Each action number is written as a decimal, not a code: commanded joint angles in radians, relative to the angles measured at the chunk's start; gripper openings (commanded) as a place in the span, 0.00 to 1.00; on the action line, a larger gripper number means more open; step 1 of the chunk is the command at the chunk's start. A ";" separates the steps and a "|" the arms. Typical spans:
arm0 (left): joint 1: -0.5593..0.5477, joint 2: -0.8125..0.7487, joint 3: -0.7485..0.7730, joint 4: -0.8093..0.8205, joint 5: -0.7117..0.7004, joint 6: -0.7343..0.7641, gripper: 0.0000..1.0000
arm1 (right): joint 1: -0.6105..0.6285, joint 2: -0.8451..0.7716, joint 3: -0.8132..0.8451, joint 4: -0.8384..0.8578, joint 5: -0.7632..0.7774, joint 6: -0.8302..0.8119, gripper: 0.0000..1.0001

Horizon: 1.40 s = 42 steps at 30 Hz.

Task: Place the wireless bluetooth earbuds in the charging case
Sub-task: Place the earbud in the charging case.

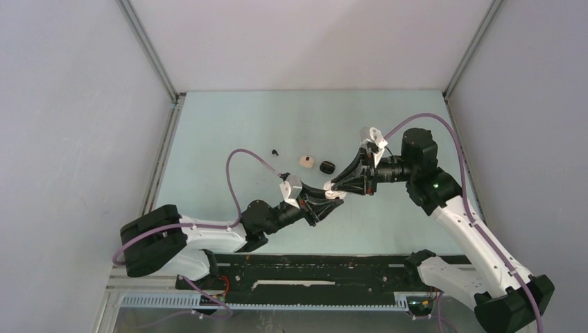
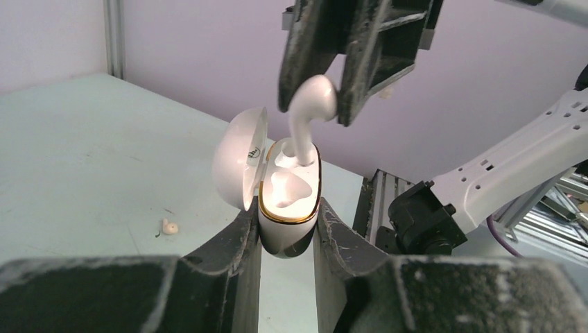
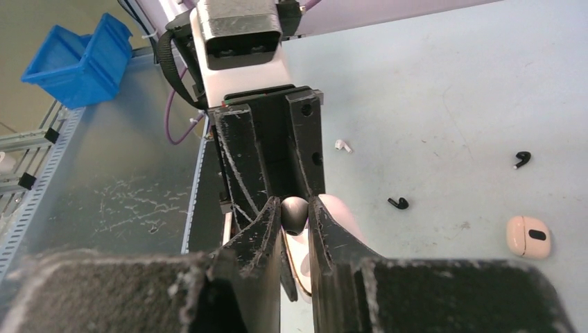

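While left end effector (image 2: 288,227) clamps open charging case (image 2: 291,205), right end effector (image 2: 317,105) pinches white earbud (image 2: 300,135); lid (image 2: 236,156) print illegible.

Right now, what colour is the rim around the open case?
Gold. The rim of the white case shows best in the left wrist view.

Two white-and-black arms (image 1: 208,236)
Purple cables (image 1: 243,156) on each; black fingers (image 2: 229,257) scuffed pale; green light (image 1: 435,185) at 3 o'clock.
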 commanded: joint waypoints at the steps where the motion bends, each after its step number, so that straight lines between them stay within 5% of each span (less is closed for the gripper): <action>1: -0.004 0.002 0.001 0.086 -0.020 -0.014 0.00 | 0.007 0.017 0.020 0.111 0.001 0.046 0.00; 42: -0.003 -0.008 -0.045 0.201 -0.051 -0.043 0.00 | 0.085 0.053 -0.006 0.063 0.048 -0.033 0.02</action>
